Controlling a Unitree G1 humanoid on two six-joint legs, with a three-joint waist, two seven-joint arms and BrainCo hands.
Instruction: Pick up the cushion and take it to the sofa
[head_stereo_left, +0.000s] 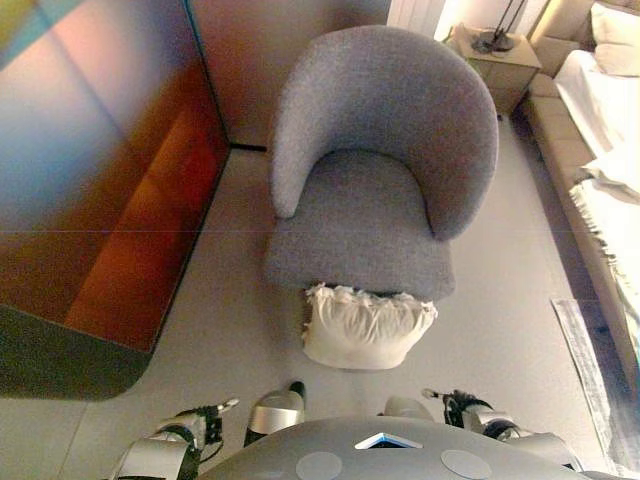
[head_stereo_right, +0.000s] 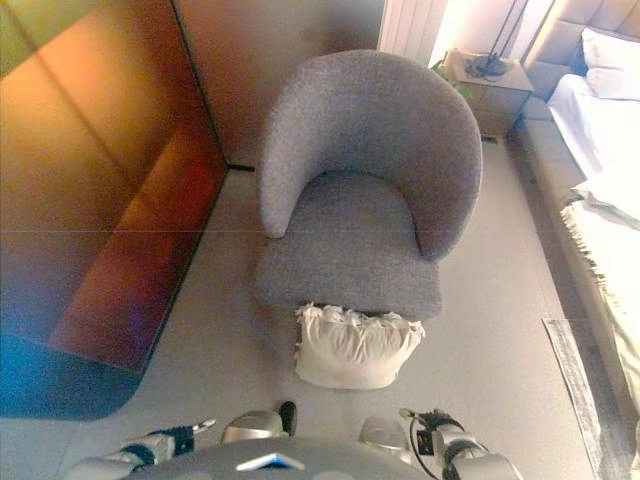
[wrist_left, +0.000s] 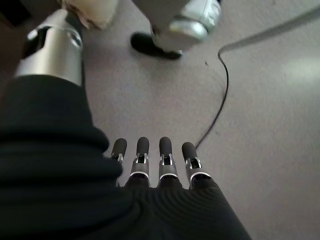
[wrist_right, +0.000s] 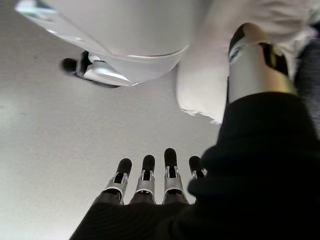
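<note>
The cushion (head_stereo_left: 366, 327) lay on the floor, leaning against the front edge of the grey armchair (head_stereo_left: 375, 160), which is the only seat near the robot; I took it for the "sofa" of the task, but this is my judgement. The cushion was cream-white, plump, with a ruffled top seam that touched the seat front.

Both hands hung low, well in front of the armchair and apart from the cushion. The left hand (wrist_left: 150, 160) had its fingers straight and relaxed, pointing at the bare floor, holding nothing. The right hand (wrist_right: 155, 175) was the same, fingers extended side by side, empty; the cushion showed just past its thumb side.

I judged the cushion to be light and very soft, so it would fold and sag if pinched at one corner. It did not look slippery or fragile. A better hold, I think, would be from both side edges, one hand on each, pressing inward, or one hand under the bottom edge. The ruffle seemed too thin for a safe grip.
</note>
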